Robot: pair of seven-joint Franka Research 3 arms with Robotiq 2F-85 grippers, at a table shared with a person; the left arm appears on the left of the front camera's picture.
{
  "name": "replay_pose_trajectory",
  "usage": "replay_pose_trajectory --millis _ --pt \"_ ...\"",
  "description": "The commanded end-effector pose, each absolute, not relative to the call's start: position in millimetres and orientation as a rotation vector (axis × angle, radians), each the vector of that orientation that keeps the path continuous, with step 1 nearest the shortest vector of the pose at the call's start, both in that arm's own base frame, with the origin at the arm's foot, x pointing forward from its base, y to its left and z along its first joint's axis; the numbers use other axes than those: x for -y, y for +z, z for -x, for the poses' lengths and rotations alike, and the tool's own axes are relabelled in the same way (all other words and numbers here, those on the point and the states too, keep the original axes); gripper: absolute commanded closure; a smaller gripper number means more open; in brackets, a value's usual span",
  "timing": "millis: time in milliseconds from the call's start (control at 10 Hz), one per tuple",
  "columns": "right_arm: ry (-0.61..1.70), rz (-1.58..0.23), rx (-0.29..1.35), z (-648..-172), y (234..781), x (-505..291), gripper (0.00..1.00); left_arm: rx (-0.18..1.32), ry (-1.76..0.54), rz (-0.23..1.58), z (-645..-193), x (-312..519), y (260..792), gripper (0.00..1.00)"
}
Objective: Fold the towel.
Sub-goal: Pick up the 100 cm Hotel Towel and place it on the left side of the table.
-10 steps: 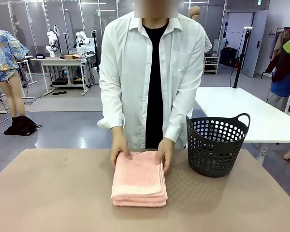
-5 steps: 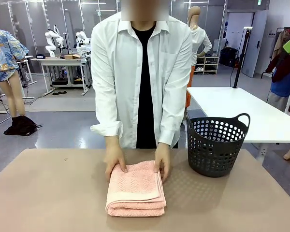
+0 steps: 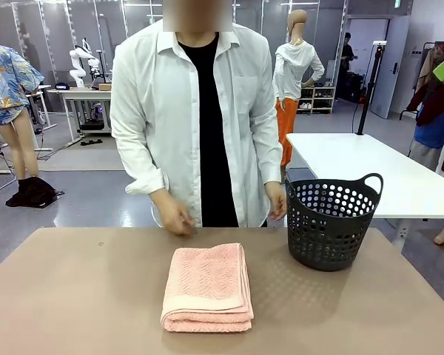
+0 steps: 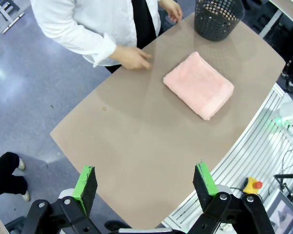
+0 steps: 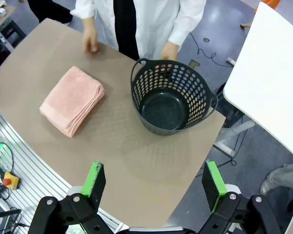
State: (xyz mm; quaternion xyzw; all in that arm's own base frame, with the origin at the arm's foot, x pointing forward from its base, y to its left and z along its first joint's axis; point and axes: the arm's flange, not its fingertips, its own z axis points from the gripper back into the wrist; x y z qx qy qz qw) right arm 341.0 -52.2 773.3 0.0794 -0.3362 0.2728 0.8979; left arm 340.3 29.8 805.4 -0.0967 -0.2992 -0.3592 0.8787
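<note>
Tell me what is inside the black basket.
The basket looks empty: its dark floor shows bare from the right wrist view. The strip of floor beneath the near rim is hidden.

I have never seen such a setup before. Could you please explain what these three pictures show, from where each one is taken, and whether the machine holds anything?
The front picture looks across a brown table at a person. The other two come from cameras on the wrists of two robot arms, looking down from above. The green-tipped prongs at the bottom are the left tool and the right tool; both are open and hold nothing. On the table lies a folded pink towel, beside an empty black basket. The person's hands are off the towel.
</note>
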Motion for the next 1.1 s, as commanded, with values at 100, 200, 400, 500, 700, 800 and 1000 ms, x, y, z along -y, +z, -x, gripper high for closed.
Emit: replay_pose_trajectory --millis 100,200,400,500,700,800,1000 --pt "0.568 -0.163 0.687 -342 775 53 0.00 0.615 -0.761 0.198 -339 -31 808 0.00" --pt "0.568 -0.163 0.687 -342 775 53 0.00 0.615 -0.761 0.198 -339 -31 808 0.00" --pt "0.568 -0.163 0.687 -342 775 53 0.00 0.615 -0.761 0.198 -339 -31 808 0.00" --pt "0.568 -0.163 0.687 -342 775 53 0.00 0.615 -0.761 0.198 -339 -31 808 0.00" --pt "0.568 -0.163 0.687 -342 775 53 0.00 0.624 -0.749 0.202 -340 -30 805 0.00" --pt "0.568 -0.163 0.687 -342 775 53 0.00 0.594 -0.715 0.293 -356 -16 784 0.00" --pt "0.568 -0.163 0.687 -342 775 53 0.00 0.555 -0.618 0.391 -381 12 725 0.00"
